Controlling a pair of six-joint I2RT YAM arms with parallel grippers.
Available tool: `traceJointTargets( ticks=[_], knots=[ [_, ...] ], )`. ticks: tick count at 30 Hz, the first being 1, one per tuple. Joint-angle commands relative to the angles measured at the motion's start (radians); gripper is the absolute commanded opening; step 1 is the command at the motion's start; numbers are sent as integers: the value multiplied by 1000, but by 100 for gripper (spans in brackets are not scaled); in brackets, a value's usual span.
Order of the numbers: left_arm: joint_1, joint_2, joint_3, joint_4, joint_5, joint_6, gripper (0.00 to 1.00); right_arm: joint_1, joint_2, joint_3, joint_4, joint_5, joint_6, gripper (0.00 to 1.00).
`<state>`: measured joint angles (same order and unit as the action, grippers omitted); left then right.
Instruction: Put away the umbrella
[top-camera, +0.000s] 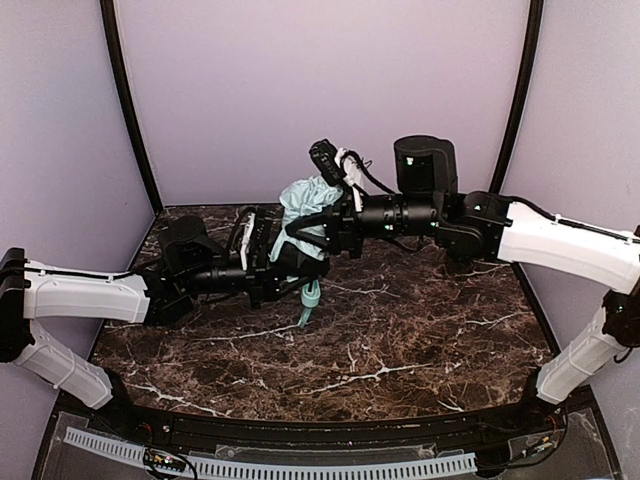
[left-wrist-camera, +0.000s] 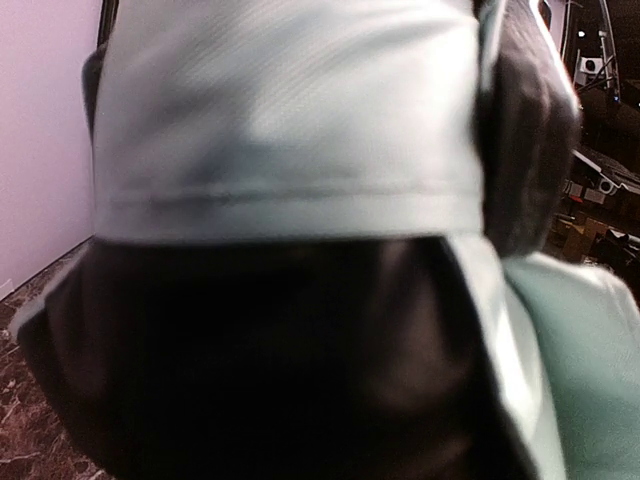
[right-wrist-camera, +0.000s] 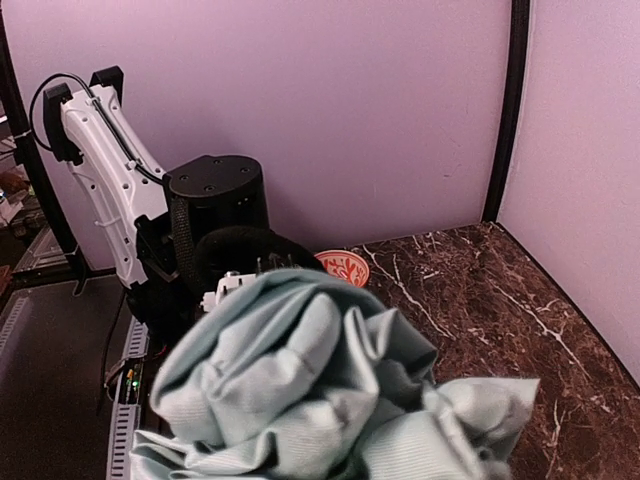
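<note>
Above the table (top-camera: 400, 340), crumpled umbrella (top-camera: 308, 195), red patterned bowl (right-wrist-camera: 343, 266) beyond, contents hidden

Five things of four kinds are counted at the table (top-camera: 400, 340).
One umbrella (top-camera: 308, 195) is counted, pale mint with a black lining; two robot arms are seen, the left arm (top-camera: 90, 295) and the right arm (top-camera: 560, 240); one dark marbled table is counted beneath them; one small orange-patterned dish (right-wrist-camera: 343, 268) is made out in the right wrist view only.
</note>
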<state>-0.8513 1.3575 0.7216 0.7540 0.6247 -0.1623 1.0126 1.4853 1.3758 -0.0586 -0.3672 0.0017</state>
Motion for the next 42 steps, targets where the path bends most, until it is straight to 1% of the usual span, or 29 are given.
traceJointTargets(
  ticks=[1, 2, 3, 4, 5, 7, 8, 9, 11, 13, 15, 18, 20, 22, 23, 25, 28, 29, 32, 34, 35, 36, 38, 40, 42],
  knots=[
    [-8, -21, 8, -3, -30, 87, 25, -1, -5, 2, 51, 18, -1, 26],
    [-8, -25, 1, -28, -79, 102, 52, -5, -20, -19, 64, 33, 5, 24],
    [-8, -34, -4, -62, -137, 108, 74, -11, -40, -44, 82, 55, 13, 21],
    [-6, -46, -14, -94, -203, 115, 91, -20, -59, -72, 100, 84, 17, 18],
    [-4, -60, -27, -120, -258, 126, 98, -31, -82, -104, 119, 118, 17, 15],
    [2, -89, -72, -149, -350, 155, 99, -56, -118, -186, 159, 236, 16, 11],
    [4, -103, -94, -163, -391, 162, 99, -68, -130, -208, 176, 295, 13, 12],
    [10, -113, -114, -179, -430, 163, 99, -83, -136, -269, 190, 372, 16, 12],
    [20, -130, -137, -229, -497, 150, 99, -115, -134, -318, 207, 486, 31, 8],
    [24, -144, -153, -266, -548, 152, 99, -145, -116, -323, 217, 540, 29, 0],
    [27, -154, -164, -277, -589, 166, 99, -158, -82, -244, 195, 575, -23, 0],
    [32, -158, -137, -304, -620, 196, 99, -159, -27, -2, 137, 626, -147, 0],
    [34, -156, -123, -296, -629, 229, 99, -159, -4, 119, 137, 638, -202, 0],
    [41, -152, -115, -282, -643, 250, 99, -160, -3, 164, 172, 624, -225, 0],
    [46, -150, -105, -288, -652, 249, 99, -160, -11, 152, 199, 620, -222, 0],
    [56, -147, -86, -302, -649, 240, 99, -159, -40, 63, 265, 620, -206, 0],
    [64, -139, -83, -294, -623, 242, 99, -160, -78, -193, 435, 652, -143, 0],
    [65, -133, -81, -295, -613, 247, 99, -160, -77, -315, 495, 653, -110, 0],
    [75, -116, -61, -316, -602, 256, 99, -160, -32, -612, 696, 575, -11, 0],
    [79, -109, -60, -315, -596, 262, 99, -160, 58, -801, 849, 518, 39, 0],
    [82, -106, -61, -310, -593, 264, 99, -159, 133, -840, 891, 501, 48, 0],
    [83, -101, -63, -309, -591, 267, 99, -158, 186, -855, 895, 502, 61, 0],
    [88, -94, -61, -312, -589, 267, 99, -158, 250, -856, 857, 509, 65, 0],
    [94, -91, -60, -309, -583, 262, 99, -158, 266, -852, 828, 515, 60, 0],
    [96, -88, -60, -301, -580, 261, 99, -158, 228, -845, 805, 527, 51, 0]
  ],
)
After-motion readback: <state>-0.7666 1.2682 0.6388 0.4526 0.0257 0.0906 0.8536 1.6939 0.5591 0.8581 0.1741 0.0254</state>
